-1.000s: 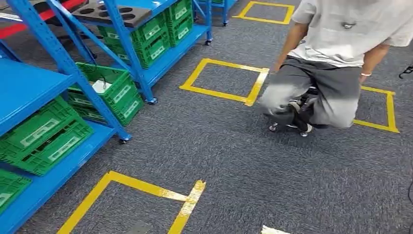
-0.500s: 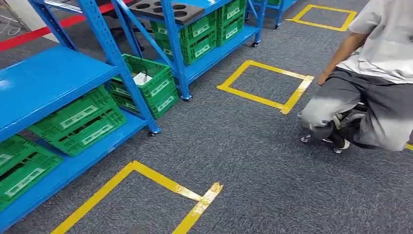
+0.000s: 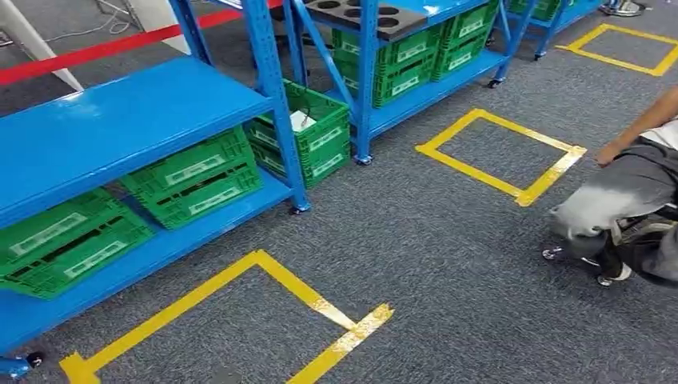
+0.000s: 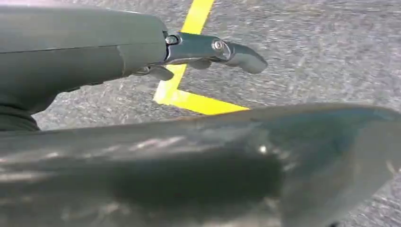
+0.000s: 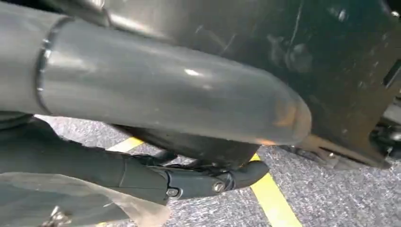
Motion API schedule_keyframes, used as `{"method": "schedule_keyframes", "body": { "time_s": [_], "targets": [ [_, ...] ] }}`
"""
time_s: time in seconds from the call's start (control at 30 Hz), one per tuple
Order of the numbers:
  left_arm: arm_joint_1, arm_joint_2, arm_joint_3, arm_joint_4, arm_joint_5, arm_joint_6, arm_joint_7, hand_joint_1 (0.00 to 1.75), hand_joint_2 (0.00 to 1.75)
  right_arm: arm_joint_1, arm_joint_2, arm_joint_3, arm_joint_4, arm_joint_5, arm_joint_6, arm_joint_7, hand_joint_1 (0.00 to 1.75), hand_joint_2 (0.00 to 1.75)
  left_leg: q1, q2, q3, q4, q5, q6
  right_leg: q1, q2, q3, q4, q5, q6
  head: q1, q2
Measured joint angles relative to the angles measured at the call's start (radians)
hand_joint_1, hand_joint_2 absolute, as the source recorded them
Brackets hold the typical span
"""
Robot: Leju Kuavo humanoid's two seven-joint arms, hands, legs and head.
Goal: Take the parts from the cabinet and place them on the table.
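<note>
A blue cabinet [image 3: 136, 120] of open shelves is standing on grey carpet [image 3: 448, 240], and it is serving here as the landmark. On its lowest shelf, green crates [image 3: 192, 178] are sitting side by side. Just beyond its far post, another green crate [image 3: 308, 132] is resting on the carpet with something white lying inside; what that item is cannot be told. Further beyond the cabinet, a second blue rack [image 3: 400, 56] is carrying more green crates and a dark tray with round holes [image 3: 360, 14]. In front of the cabinet, yellow tape [image 3: 264, 288] is marking a square on the carpet, and another taped square [image 3: 504, 156] is lying well apart from it. A person [image 3: 632, 200] is crouching well apart from the cabinet, to the right of that second square.

The left hand [image 4: 208, 49] is hanging over the carpet and yellow tape, its fingers stretched out and holding nothing. The right hand [image 5: 198, 182] is likewise hanging above the carpet with its fingers extended and nothing in them.
</note>
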Motion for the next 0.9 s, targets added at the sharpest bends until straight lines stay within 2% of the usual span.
{"method": "schedule_keyframes", "body": {
  "time_s": [0.03, 0.07, 0.1, 0.13, 0.17, 0.2, 0.23, 0.27, 0.3, 0.33, 0.37, 0.4, 0.47, 0.5, 0.53, 0.57, 0.6, 0.63, 0.67, 0.7, 0.73, 0.77, 0.8, 0.83, 0.87, 0.9],
  "targets": [
    [0.003, 0.0, 0.001, 0.0, 0.002, 0.003, 0.001, 0.0, 0.0, 0.0, -0.001, 0.0, -0.001, 0.001, 0.0, -0.001, 0.0, 0.0, 0.003, -0.009, 0.002, -0.003, 0.002, 0.003, -0.005, 0.067, -0.01, 0.023, -0.017, 0.008, 0.008, 0.0],
    [0.001, 0.0, 0.002, 0.0, 0.002, 0.004, 0.002, 0.0, 0.0, 0.0, -0.001, 0.0, -0.001, 0.001, 0.0, -0.003, 0.0, 0.0, 0.004, -0.02, 0.0, -0.003, 0.004, 0.009, -0.008, 0.112, -0.037, 0.079, -0.047, 0.01, 0.009, 0.0],
    [-0.004, -0.002, 0.002, 0.0, 0.001, 0.005, 0.002, 0.0, 0.0, 0.001, -0.001, 0.0, -0.001, 0.001, 0.001, -0.003, 0.0, 0.0, 0.005, -0.033, -0.002, -0.003, 0.003, 0.011, -0.009, 0.134, -0.079, 0.163, -0.085, 0.012, 0.011, 0.0],
    [-0.004, -0.004, 0.002, 0.0, 0.001, 0.005, 0.002, 0.0, 0.0, 0.002, -0.003, 0.0, -0.001, 0.0, 0.0, -0.003, 0.0, 0.0, 0.005, -0.045, -0.002, -0.003, 0.002, 0.013, -0.01, 0.142, -0.12, 0.24, -0.114, 0.014, 0.013, 0.0],
    [-0.004, -0.005, 0.002, 0.0, 0.001, 0.005, 0.002, 0.0, 0.0, 0.007, -0.005, 0.0, -0.001, 0.0, 0.001, -0.003, 0.0, 0.0, 0.005, -0.061, -0.001, -0.002, 0.002, 0.013, -0.01, 0.144, -0.153, 0.297, -0.127, 0.017, 0.012, 0.0],
    [-0.003, -0.005, 0.003, 0.0, 0.001, 0.005, 0.002, 0.0, 0.0, 0.007, -0.006, 0.0, -0.001, 0.0, 0.001, -0.003, 0.0, 0.0, 0.005, -0.074, 0.001, -0.002, 0.002, 0.013, -0.011, 0.144, -0.163, 0.302, -0.111, 0.019, 0.013, 0.0],
    [-0.002, -0.005, 0.003, 0.0, 0.001, 0.006, 0.003, 0.0, 0.0, 0.008, -0.008, 0.0, -0.001, -0.001, 0.001, -0.003, 0.0, 0.0, 0.006, -0.089, 0.003, -0.001, 0.001, 0.012, -0.012, 0.144, -0.152, 0.264, -0.073, 0.019, 0.011, 0.0],
    [-0.002, -0.005, 0.003, 0.0, 0.001, 0.006, 0.003, 0.0, 0.0, 0.008, -0.008, 0.0, -0.001, -0.001, 0.002, -0.003, 0.0, 0.0, 0.008, -0.106, 0.004, 0.001, 0.0, 0.01, -0.014, 0.149, -0.121, 0.189, -0.022, 0.02, 0.012, 0.0],
    [-0.003, -0.006, 0.003, 0.0, 0.0, 0.006, 0.003, 0.0, 0.0, 0.008, -0.009, 0.0, -0.001, -0.002, 0.002, -0.004, 0.0, 0.0, 0.011, -0.119, 0.005, 0.005, -0.003, 0.006, -0.018, 0.167, -0.084, 0.103, 0.026, 0.023, 0.012, 0.0],
    [-0.004, -0.006, 0.003, 0.0, -0.003, 0.006, 0.003, 0.0, 0.0, 0.009, -0.009, 0.0, 0.0, -0.003, 0.002, -0.005, 0.0, 0.0, 0.011, -0.129, 0.002, 0.009, -0.007, -0.001, -0.027, 0.22, -0.06, 0.043, 0.042, 0.026, 0.013, 0.0],
    [-0.008, -0.006, 0.003, 0.0, -0.005, 0.006, 0.004, 0.0, 0.0, 0.01, -0.009, 0.0, 0.0, -0.005, 0.003, -0.007, 0.0, 0.0, 0.005, -0.143, -0.006, 0.023, -0.01, -0.008, -0.029, 0.244, -0.045, 0.014, 0.027, 0.023, 0.012, 0.0],
    [-0.009, -0.007, 0.003, 0.0, -0.006, 0.006, 0.005, 0.0, 0.0, 0.01, -0.011, 0.0, 0.0, -0.008, 0.004, -0.01, 0.0, 0.0, 0.008, -0.155, -0.012, 0.021, -0.005, -0.014, -0.026, 0.234, -0.039, 0.022, 0.024, 0.011, 0.009, 0.0],
    [-0.003, -0.006, 0.003, 0.0, -0.005, 0.01, 0.002, 0.0, 0.0, 0.01, -0.016, 0.0, -0.001, -0.012, 0.007, -0.019, 0.0, 0.0, 0.013, -0.175, -0.015, 0.016, 0.001, -0.024, -0.02, 0.214, -0.037, 0.024, 0.024, 0.003, 0.011, 0.0],
    [-0.003, -0.005, 0.003, 0.0, -0.004, 0.01, -0.003, 0.0, 0.0, 0.01, -0.017, 0.0, -0.001, -0.014, 0.011, -0.025, 0.0, 0.0, 0.012, -0.181, -0.018, 0.021, -0.004, -0.029, -0.028, 0.199, -0.033, 0.016, 0.028, -0.003, 0.011, 0.0],
    [-0.003, -0.007, 0.003, 0.0, -0.004, 0.01, -0.008, 0.0, 0.0, 0.011, -0.02, 0.0, -0.001, -0.014, 0.013, -0.027, 0.0, 0.0, 0.005, -0.115, -0.023, 0.038, -0.016, -0.034, -0.027, 0.185, -0.029, 0.015, 0.028, -0.01, 0.01, 0.0],
    [-0.005, -0.006, 0.003, 0.0, -0.003, 0.01, -0.01, 0.0, 0.0, 0.012, -0.021, 0.0, -0.001, -0.016, 0.016, -0.031, 0.0, 0.0, 0.005, -0.074, -0.045, 0.087, -0.046, -0.038, -0.024, 0.17, -0.027, 0.015, 0.025, -0.02, -0.004, 0.0],
    [-0.009, -0.006, 0.003, 0.0, -0.003, 0.01, -0.01, 0.0, 0.0, 0.016, -0.022, 0.0, -0.001, -0.016, 0.018, -0.032, 0.0, 0.0, 0.007, -0.057, -0.081, 0.162, -0.084, -0.042, -0.021, 0.152, -0.026, 0.015, 0.022, -0.024, -0.002, 0.0],
    [-0.01, -0.007, 0.003, 0.0, -0.003, 0.01, -0.011, 0.0, 0.0, 0.019, -0.024, 0.0, -0.001, -0.016, 0.018, -0.032, 0.0, 0.0, 0.01, -0.051, -0.116, 0.236, -0.114, -0.043, -0.019, 0.134, -0.024, 0.015, 0.019, -0.027, -0.002, 0.0],
    [-0.01, -0.008, 0.003, 0.0, -0.003, 0.01, -0.011, 0.0, 0.0, 0.02, -0.028, -0.001, -0.001, -0.016, 0.018, -0.032, 0.0, 0.0, 0.011, -0.049, -0.147, 0.3, -0.135, -0.044, -0.018, 0.118, -0.023, 0.015, 0.017, -0.03, -0.002, 0.0],
    [-0.008, -0.008, 0.003, 0.0, -0.004, 0.009, -0.011, 0.0, 0.0, 0.02, -0.03, -0.001, -0.001, -0.015, 0.018, -0.032, 0.0, 0.0, 0.012, -0.048, -0.157, 0.319, -0.132, -0.044, -0.017, 0.104, -0.021, 0.015, 0.015, -0.03, -0.002, 0.0],
    [-0.006, -0.007, 0.003, 0.0, -0.003, 0.008, -0.009, 0.0, 0.0, 0.02, -0.031, -0.001, -0.001, -0.014, 0.018, -0.032, 0.0, 0.0, 0.012, -0.047, -0.146, 0.297, -0.107, -0.043, -0.016, 0.091, -0.018, 0.015, 0.012, -0.03, -0.002, 0.0],
    [-0.006, -0.007, 0.003, 0.0, -0.003, 0.008, -0.008, 0.0, 0.0, 0.019, -0.032, -0.001, -0.001, -0.013, 0.018, -0.032, 0.0, 0.0, 0.011, -0.042, -0.114, 0.23, -0.061, -0.038, -0.014, 0.079, -0.013, 0.015, 0.008, -0.028, -0.003, 0.0],
    [-0.006, -0.006, 0.003, 0.0, -0.003, 0.006, -0.008, 0.0, 0.0, 0.019, -0.032, -0.001, -0.001, -0.013, 0.019, -0.032, 0.0, 0.0, 0.009, -0.029, -0.065, 0.134, -0.011, -0.03, -0.013, 0.065, -0.005, 0.015, 0.004, -0.027, -0.002, 0.0],
    [-0.007, -0.006, 0.003, 0.0, -0.003, 0.006, -0.008, 0.0, 0.0, 0.019, -0.032, -0.001, -0.001, -0.012, 0.019, -0.032, 0.0, 0.0, 0.003, 0.01, -0.027, 0.056, 0.014, -0.02, -0.012, 0.055, 0.001, 0.014, -0.001, -0.024, -0.003, 0.0],
    [-0.01, -0.006, 0.003, 0.0, -0.003, 0.006, -0.008, 0.0, 0.0, 0.022, -0.032, -0.001, 0.0, -0.012, 0.02, -0.032, 0.0, 0.0, -0.008, 0.044, -0.015, 0.041, -0.009, -0.017, -0.006, 0.044, -0.007, 0.015, -0.006, -0.018, -0.001, 0.0],
    [-0.013, -0.007, 0.003, 0.0, -0.001, 0.006, -0.01, 0.0, 0.0, 0.021, -0.034, -0.001, -0.001, -0.012, 0.02, -0.032, 0.0, 0.0, -0.01, 0.039, -0.012, 0.029, -0.01, -0.015, -0.004, 0.034, 0.004, 0.015, -0.011, -0.014, -0.004, 0.0]
  ]
}}
